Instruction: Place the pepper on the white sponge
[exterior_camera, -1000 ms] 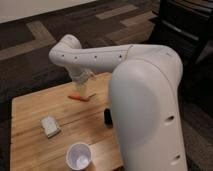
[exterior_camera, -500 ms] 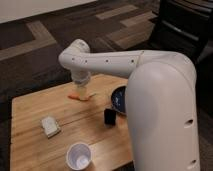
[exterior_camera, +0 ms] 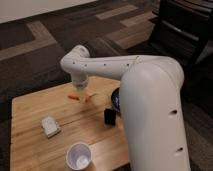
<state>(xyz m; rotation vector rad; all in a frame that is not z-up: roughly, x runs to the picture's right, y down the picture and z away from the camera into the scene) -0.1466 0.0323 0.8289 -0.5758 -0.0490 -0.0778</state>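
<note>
Pepper (exterior_camera: 75, 96) is a tiny, slender orange-red thing, tapered, lying on the wooden table (exterior_camera: 30, 150) toward its far edge. Gripper (exterior_camera: 81, 89) sits right over it, and honestly can't tell if it's gripping or not. White sponge (exterior_camera: 50, 126), an off-white rounded block, lies well apart, nearer the white cup (exterior_camera: 79, 157).
</note>
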